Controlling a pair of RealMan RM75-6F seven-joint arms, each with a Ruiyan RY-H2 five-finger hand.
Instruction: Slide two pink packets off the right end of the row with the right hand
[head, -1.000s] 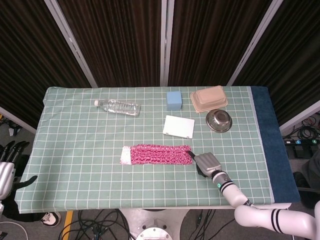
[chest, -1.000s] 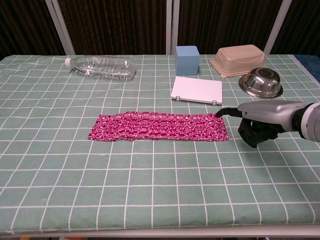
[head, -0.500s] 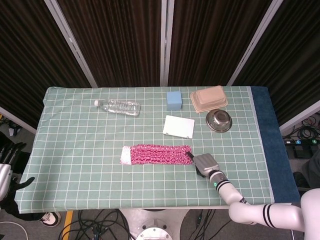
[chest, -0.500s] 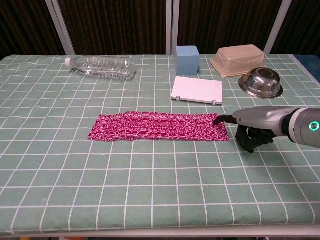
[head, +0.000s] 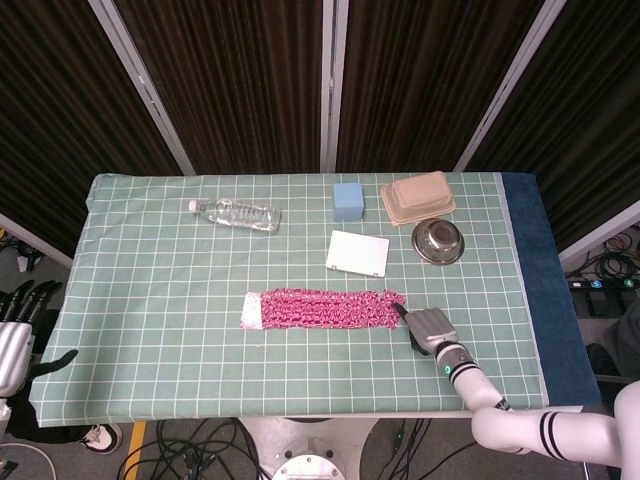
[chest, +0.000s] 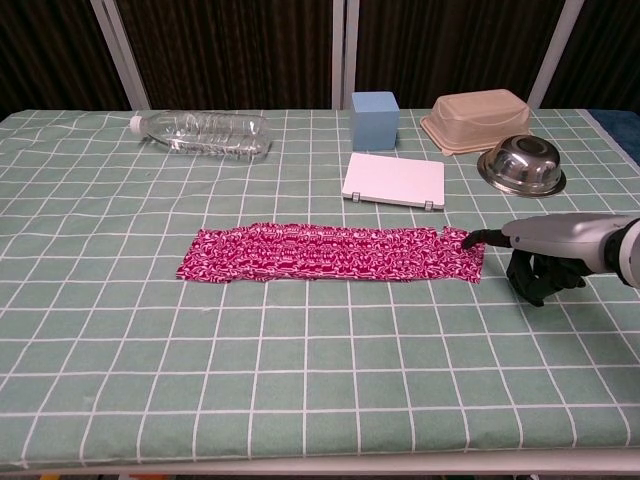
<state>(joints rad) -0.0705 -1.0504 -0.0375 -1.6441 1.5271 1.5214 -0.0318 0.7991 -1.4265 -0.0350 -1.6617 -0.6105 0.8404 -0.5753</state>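
Chest view cuts off right hand beside pink packets.

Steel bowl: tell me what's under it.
The steel bowl sits upside down, rim on the green checked tablecloth. Only cloth shows around it; whatever lies beneath the dome is covered.

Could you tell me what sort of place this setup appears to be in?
Probably a robot lab test bench: a table under a green grid cloth, dark curtains behind on metal poles, loose cables on the floor, and assorted test props such as a water bottle and steel bowl.
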